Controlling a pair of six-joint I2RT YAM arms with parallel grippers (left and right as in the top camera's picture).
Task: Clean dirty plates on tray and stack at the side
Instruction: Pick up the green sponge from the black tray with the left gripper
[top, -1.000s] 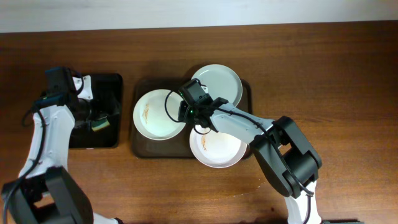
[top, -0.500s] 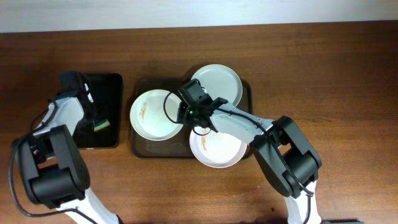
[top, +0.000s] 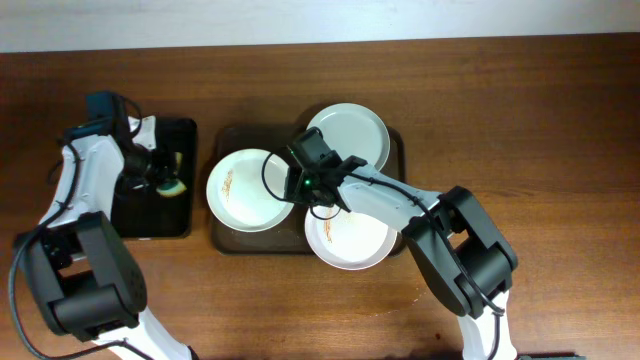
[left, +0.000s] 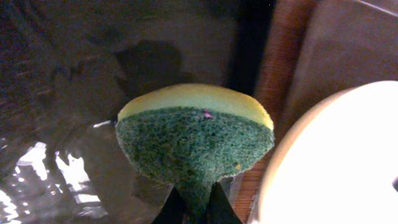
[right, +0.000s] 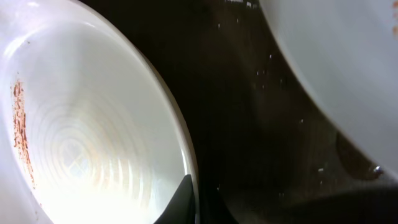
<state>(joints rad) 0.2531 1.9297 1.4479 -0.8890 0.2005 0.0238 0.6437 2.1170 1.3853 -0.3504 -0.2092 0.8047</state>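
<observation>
**Over the black tray, sponge poised for the plate to its right**

Above the small black tray (top: 150, 222) at the left of the worktop (top: 520, 100), my left claw (left: 194, 208) is pinching the narrow fold of a yellow-and-green sponge (left: 196, 137). The green scouring face is turned to the wrist camera.

The left-hand plate (top: 248, 190), which I judge to be first for wiping, lies to the right of that claw. It sits past the black tray's rim and a narrow strip of bare wood, and its left edge hangs out over the side of the brown tray (top: 225, 243). Its orange-brown smear (top: 232, 182) is on the left half, the side nearer the sponge.

My right claw (right: 196, 202) is pressed together on the same plate's opposite, right-hand rim. By my reading, the left arm is the one placed to scrub and the right to steady.

Two more plates share the brown tray. The far plate (top: 352, 135) sits at the back right, with no smear I can make out from overhead. The near plate (top: 348, 240) is streaked orange and juts over the front rim, partly beneath my right arm.

Between sponge and smear I see only the black tray's raised rim, the strip of bare wood and the plate's own lip. My right arm crosses the middle of the brown tray, well off that line.
</observation>
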